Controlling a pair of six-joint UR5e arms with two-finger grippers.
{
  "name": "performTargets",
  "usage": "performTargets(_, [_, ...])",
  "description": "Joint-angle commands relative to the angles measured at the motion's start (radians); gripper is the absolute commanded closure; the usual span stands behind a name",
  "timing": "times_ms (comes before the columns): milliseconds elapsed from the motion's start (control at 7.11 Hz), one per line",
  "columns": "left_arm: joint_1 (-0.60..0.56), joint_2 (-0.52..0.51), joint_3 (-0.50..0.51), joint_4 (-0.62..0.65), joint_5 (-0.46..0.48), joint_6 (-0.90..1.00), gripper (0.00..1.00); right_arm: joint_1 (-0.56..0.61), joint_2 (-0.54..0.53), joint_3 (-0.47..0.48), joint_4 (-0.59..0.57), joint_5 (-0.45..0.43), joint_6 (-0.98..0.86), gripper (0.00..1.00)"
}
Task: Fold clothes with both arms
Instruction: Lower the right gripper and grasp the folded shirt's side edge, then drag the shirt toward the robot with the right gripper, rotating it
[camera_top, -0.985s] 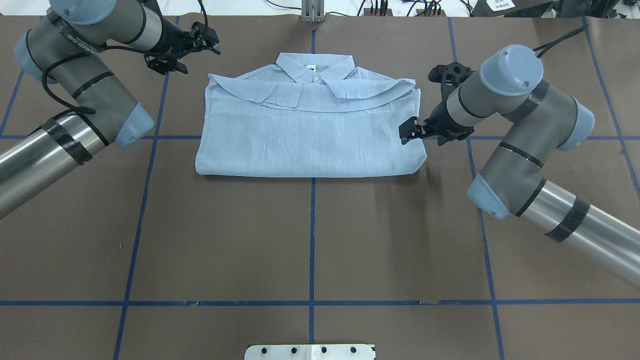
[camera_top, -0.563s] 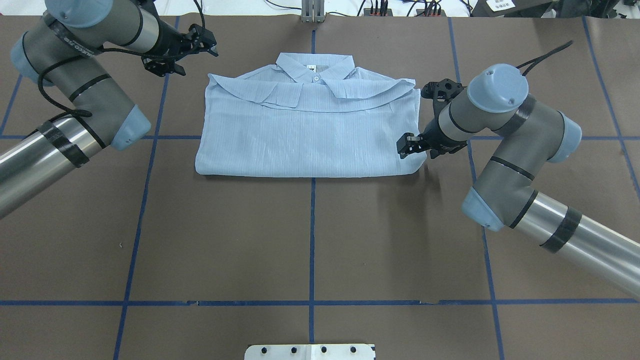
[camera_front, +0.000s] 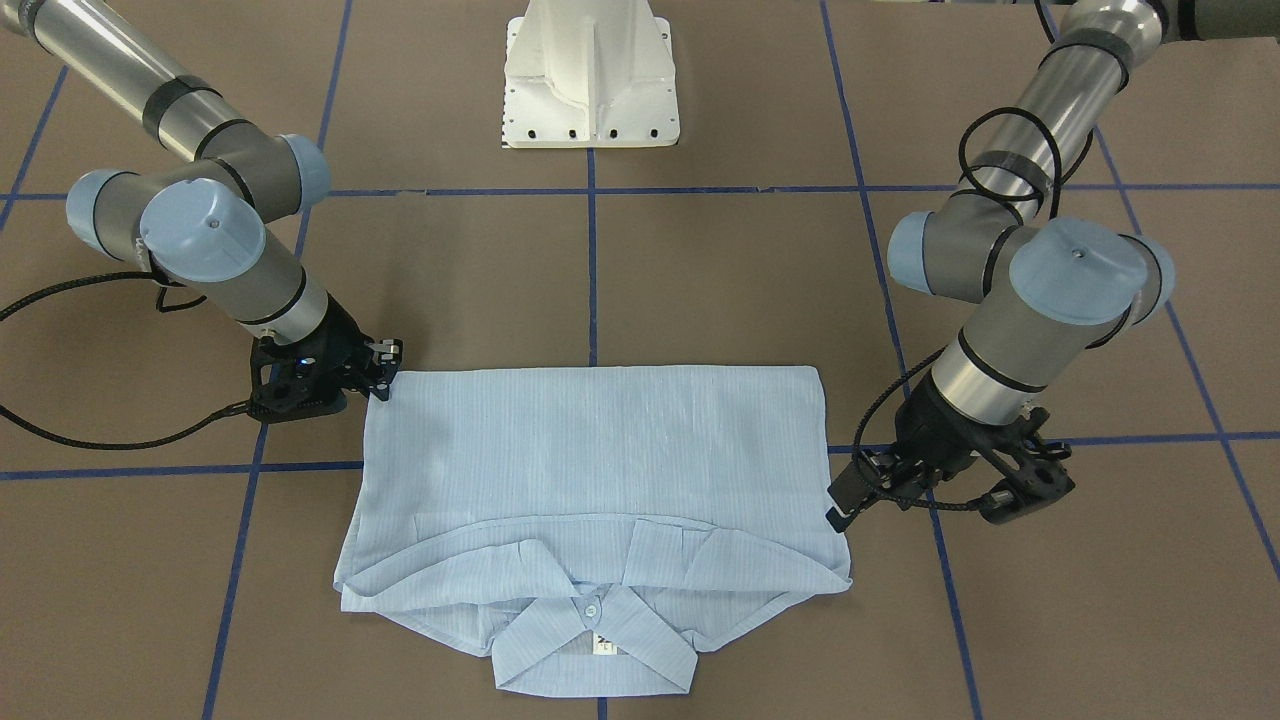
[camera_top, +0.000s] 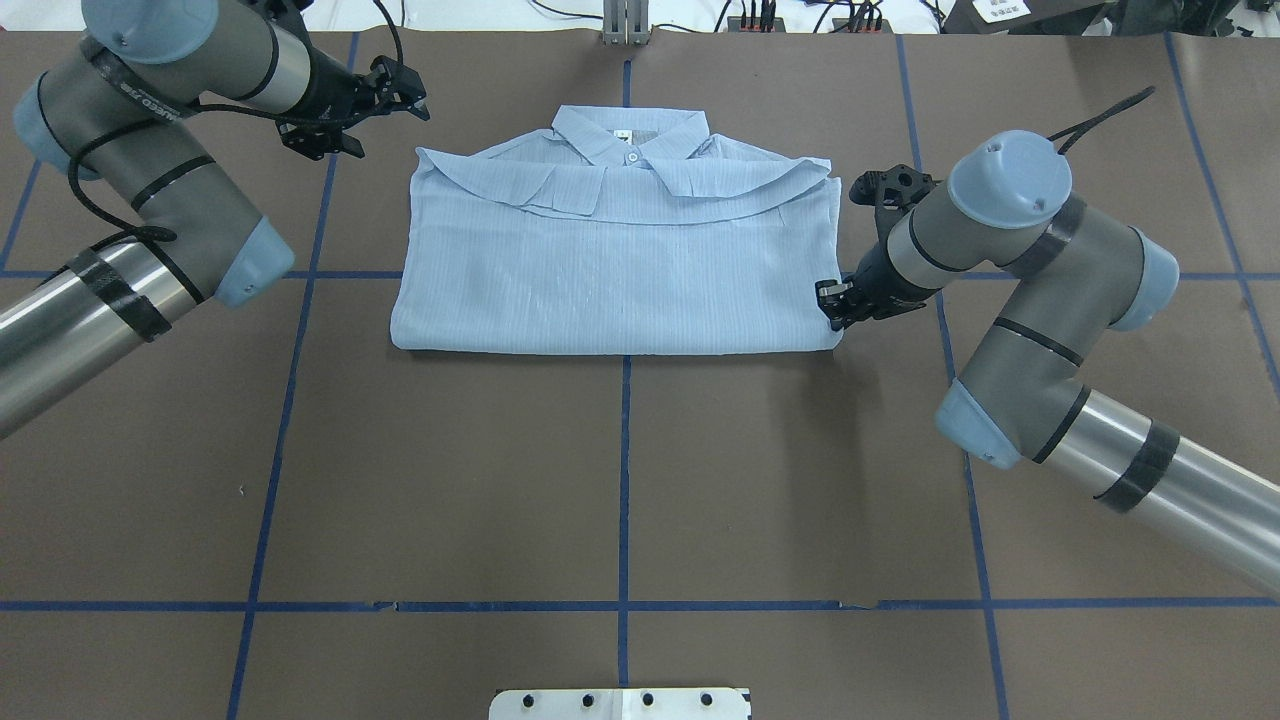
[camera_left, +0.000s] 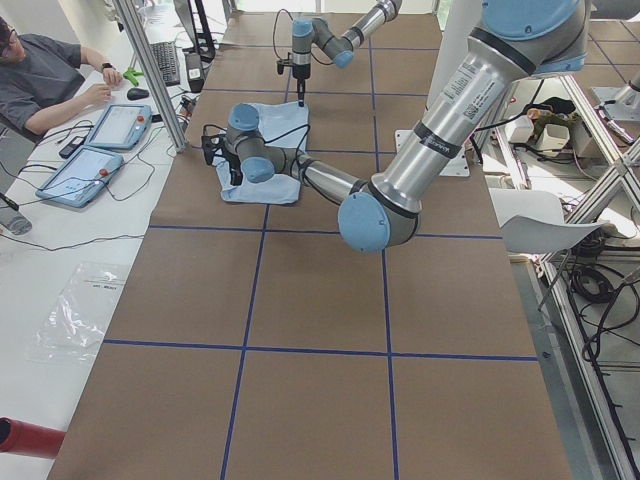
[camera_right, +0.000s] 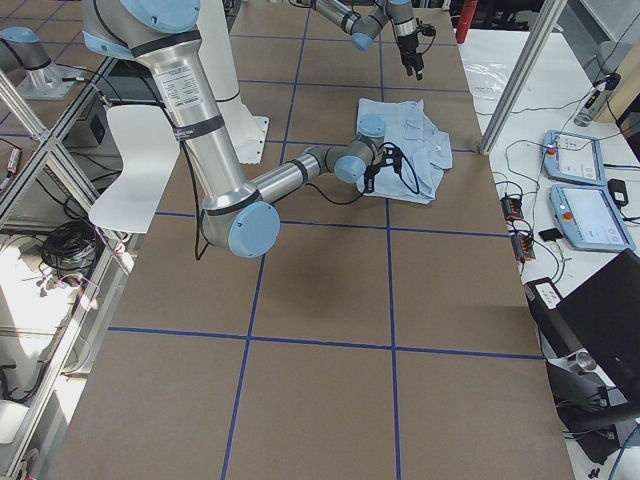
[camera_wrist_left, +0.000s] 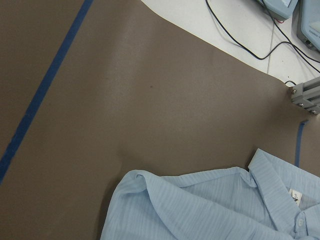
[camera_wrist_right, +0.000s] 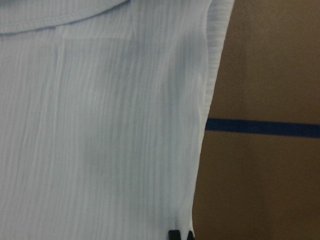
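The light-blue shirt lies flat and folded on the brown table, collar toward the far edge and its hem fold on the near side. My right gripper is low at the shirt's right edge, close to the near corner. In the right wrist view its two black tips sit close together on that edge, shut on the fabric. My left gripper hovers open beside the shirt's far left shoulder, apart from the cloth. The left wrist view shows that shoulder and the collar but no fingers.
The white pedestal base stands on the robot's side of the table. Blue tape lines cross the brown surface. A metal post stands at the far edge. A person sits at a desk with tablets beyond the table.
My right gripper moved toward the near right corner of the shirt, came down to its edge and shut there. The left gripper drifted slightly toward the near side and left.
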Motion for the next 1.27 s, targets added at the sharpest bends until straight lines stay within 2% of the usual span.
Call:
performTargets(0, [-0.003, 0.009, -0.002, -0.001, 0.001, 0.001, 0.01, 0.004, -0.147, 0.178, 0.008, 0.040, -0.012, 1.00])
performTargets(141, [-0.003, 0.038, -0.032, -0.001, 0.001, -0.002, 0.01, 0.002, -0.259, 0.312, 0.009, 0.093, -0.011, 1.00])
performTargets(281, [-0.003, 0.068, -0.078, 0.001, 0.003, -0.005, 0.01, -0.001, -0.393, 0.442, 0.013, 0.101, -0.012, 1.00])
performTargets(563, [-0.003, 0.092, -0.112, 0.001, 0.047, -0.036, 0.01, -0.115, -0.572, 0.610, 0.044, 0.127, -0.012, 1.00])
performTargets(703, [0.000, 0.101, -0.133, 0.001, 0.063, -0.066, 0.01, -0.250, -0.630, 0.617, 0.134, 0.116, -0.001, 1.00])
performTargets(985, [0.002, 0.141, -0.190, 0.001, 0.077, -0.071, 0.01, -0.447, -0.630, 0.620, 0.163, 0.089, 0.000, 1.00])
performTargets(1126, [0.006, 0.139, -0.192, 0.001, 0.077, -0.071, 0.01, -0.501, -0.627, 0.620, 0.193, 0.089, 0.000, 0.72])
